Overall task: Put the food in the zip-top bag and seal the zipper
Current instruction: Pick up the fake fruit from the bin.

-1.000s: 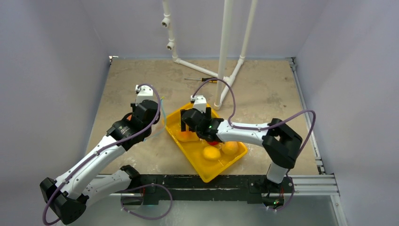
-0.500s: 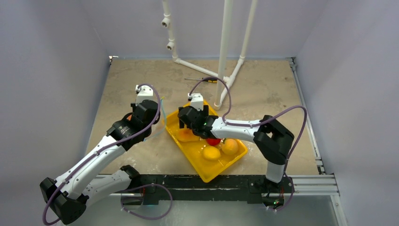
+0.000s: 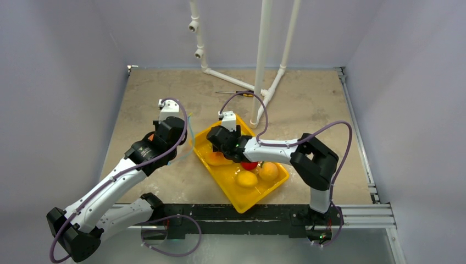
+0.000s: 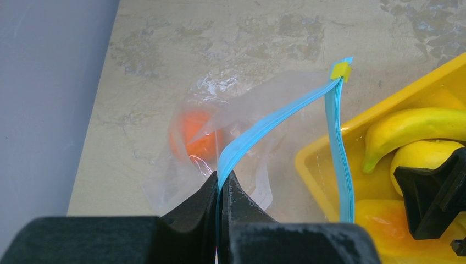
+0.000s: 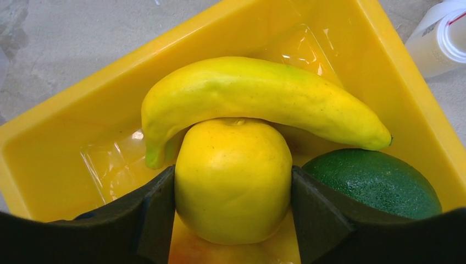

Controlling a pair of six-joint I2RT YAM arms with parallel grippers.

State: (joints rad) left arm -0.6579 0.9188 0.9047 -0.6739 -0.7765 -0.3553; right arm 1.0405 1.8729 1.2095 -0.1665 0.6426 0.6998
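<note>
Left jaws pinch the zipper (image 4: 275, 124); right jaws clamp a yellow apple under the banana (image 5: 258, 99) in the tray (image 5: 71, 118) corner.

My right gripper (image 5: 233, 184) is hemmed into the far corner of the yellow tray (image 5: 60, 129). The yellow apple fills the gap between my fingers. The banana (image 5: 258, 96) bars the way just beyond, and the avocado (image 5: 379, 181) crowds my right finger. White pipes (image 3: 259, 71) stand close behind that corner.

My left gripper (image 4: 221, 184) pinches the zipper (image 4: 275, 117), so the zip-top bag (image 4: 247, 104) gapes between its blue strips, right beside the tray rim. To the tray's right the table (image 3: 329, 110) lies bare.
</note>
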